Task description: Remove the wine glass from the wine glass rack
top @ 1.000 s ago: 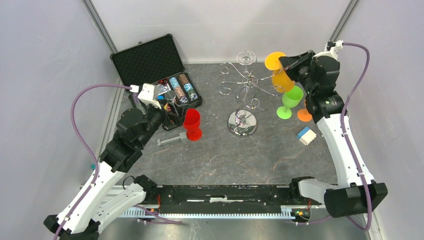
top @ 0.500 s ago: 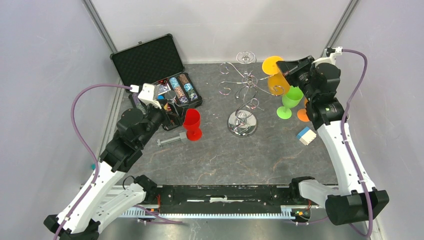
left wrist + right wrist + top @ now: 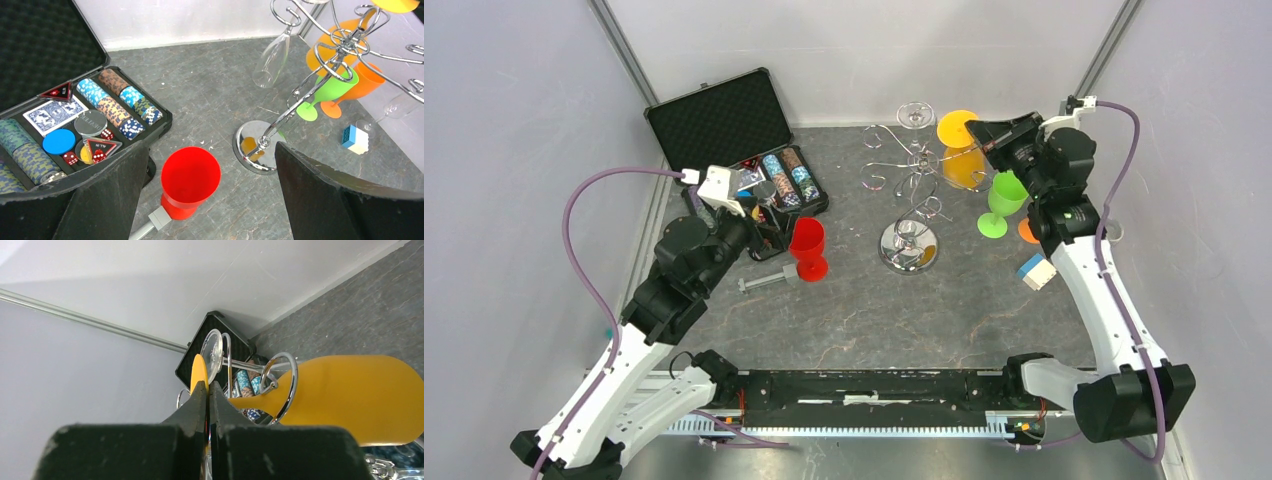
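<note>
Two grippers share this scene unevenly. On your left, the left gripper hangs with its jaws wide apart and nothing between them. It sits just beside the open black foam-lined hard case, whose tray holds rows of patterned poker chips, a blue-backed card deck, a few red dice and a flat blue disc. Next comes the red plastic goblet, upright on the table and empty. At centre stands the chrome wire wine glass rack, with a clear stemmed glass hanging bowl-down from a far hook. To its right, the amber-orange plastic wine glass hangs bowl-down from the rack, its stem threaded through a curled hook ring. The right gripper is pinched tight on the edge of that glass's round foot. You look to be mid-extraction: gripped, not yet free. Your next move likely calls for drawing the stem out along the hook's open end without twisting, since a thin foot edge could slip. Further right, a green plastic goblet stands upright, apparently empty.
</note>
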### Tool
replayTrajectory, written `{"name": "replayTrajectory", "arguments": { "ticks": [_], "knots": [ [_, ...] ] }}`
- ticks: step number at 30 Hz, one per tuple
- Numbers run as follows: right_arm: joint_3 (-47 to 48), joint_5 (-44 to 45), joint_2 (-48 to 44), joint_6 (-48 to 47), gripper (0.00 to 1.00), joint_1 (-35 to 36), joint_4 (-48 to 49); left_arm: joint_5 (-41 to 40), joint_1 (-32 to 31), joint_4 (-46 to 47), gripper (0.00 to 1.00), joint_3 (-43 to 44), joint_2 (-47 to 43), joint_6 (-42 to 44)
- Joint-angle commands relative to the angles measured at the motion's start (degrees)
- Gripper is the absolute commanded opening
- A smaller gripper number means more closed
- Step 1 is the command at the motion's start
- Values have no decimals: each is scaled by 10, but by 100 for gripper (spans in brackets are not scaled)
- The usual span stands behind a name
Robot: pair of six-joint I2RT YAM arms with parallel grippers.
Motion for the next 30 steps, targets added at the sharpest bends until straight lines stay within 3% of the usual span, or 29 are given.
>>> {"name": "replayTrajectory", "arguments": {
  "ticks": [1, 22, 30],
  "knots": [
    [-9, -19, 5, 22, 0, -1, 71, -3, 1, 6, 100, 29, -7, 26],
    [-7, 67, 36, -35, 0, -1, 232, 1, 2, -1, 100, 32, -13, 15],
    [-10, 60, -3, -70, 0, -1, 290, 17, 2, -3, 100, 39, -9, 2]
  ]
}}
